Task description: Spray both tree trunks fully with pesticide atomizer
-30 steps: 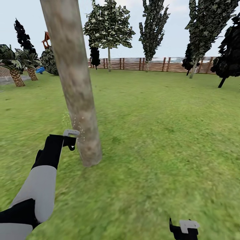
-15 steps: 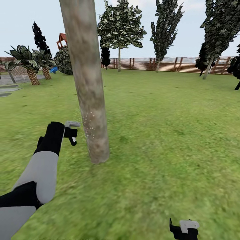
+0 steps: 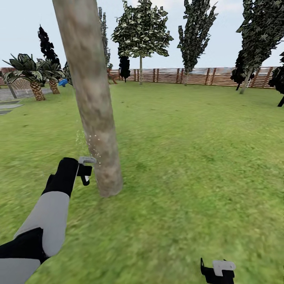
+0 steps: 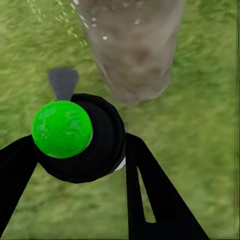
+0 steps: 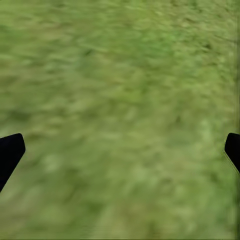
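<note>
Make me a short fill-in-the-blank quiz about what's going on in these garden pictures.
1. The left claw is shut on the ____, which has a green cap.
2. Whitish specks of pesticide drift near the pale tree ____.
3. The right claw is open above bare ____.
4. A brown slatted ____ closes off the far lawn.

Missing words: atomizer; trunk; grass; fence

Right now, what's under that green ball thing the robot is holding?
Under the atomizer's green top sits its black body, pinched between the left gripper's fingers. Below that is grass. The bottle's lower part is hidden.
</note>
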Robot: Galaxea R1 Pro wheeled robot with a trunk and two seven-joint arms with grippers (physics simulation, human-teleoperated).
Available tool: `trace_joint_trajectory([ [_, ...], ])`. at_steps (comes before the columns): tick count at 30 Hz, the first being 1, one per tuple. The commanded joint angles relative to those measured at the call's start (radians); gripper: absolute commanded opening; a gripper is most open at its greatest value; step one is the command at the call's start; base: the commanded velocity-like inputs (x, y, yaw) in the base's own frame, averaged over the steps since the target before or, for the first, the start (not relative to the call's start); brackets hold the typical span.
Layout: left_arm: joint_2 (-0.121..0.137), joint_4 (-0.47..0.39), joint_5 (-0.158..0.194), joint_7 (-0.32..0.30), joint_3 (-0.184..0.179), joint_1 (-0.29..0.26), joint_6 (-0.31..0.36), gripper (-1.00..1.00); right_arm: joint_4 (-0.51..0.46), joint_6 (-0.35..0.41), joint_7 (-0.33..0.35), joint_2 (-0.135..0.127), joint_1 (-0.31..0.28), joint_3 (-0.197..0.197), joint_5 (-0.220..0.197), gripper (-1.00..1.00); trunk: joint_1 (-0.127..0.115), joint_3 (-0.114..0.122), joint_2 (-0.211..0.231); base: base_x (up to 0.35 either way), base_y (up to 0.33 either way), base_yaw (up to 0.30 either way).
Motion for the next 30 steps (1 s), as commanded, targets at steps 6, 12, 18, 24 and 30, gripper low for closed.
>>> trace_joint_trajectory([
  [6,-0.016,0.0,0.003,0.001,0.004,0.005,0.0,-1.0,0.0,0.0,0.0,0.0,0.0,0.0,0.0,1.0,0.0,0.0,0.0,0.153,-0.253,0.0],
  [12,-0.02,-0.01,0.001,0.002,0.004,0.005,0.0,-1.0,0.0,0.0,0.0,0.0,0.0,0.0,0.0,1.0,0.0,0.0,0.0,0.207,-0.217,0.001],
  [18,0.04,-0.013,-0.003,0.001,0.004,0.018,0.0,-1.0,0.0,0.0,0.0,0.0,0.0,0.0,0.0,1.0,0.0,0.0,0.0,0.24,-0.186,0.183],
  [24,0.02,-0.001,0.001,0.002,-0.009,0.061,-0.005,-1.0,0.0,0.0,0.0,0.0,0.0,0.0,0.0,1.0,0.0,0.0,0.0,0.178,-0.209,0.039],
  [30,0.008,0.001,0.001,0.002,-0.032,0.079,-0.007,-1.0,0.0,0.0,0.0,0.0,0.0,0.0,0.0,1.0,0.0,0.0,0.0,0.097,-0.245,0.001],
])
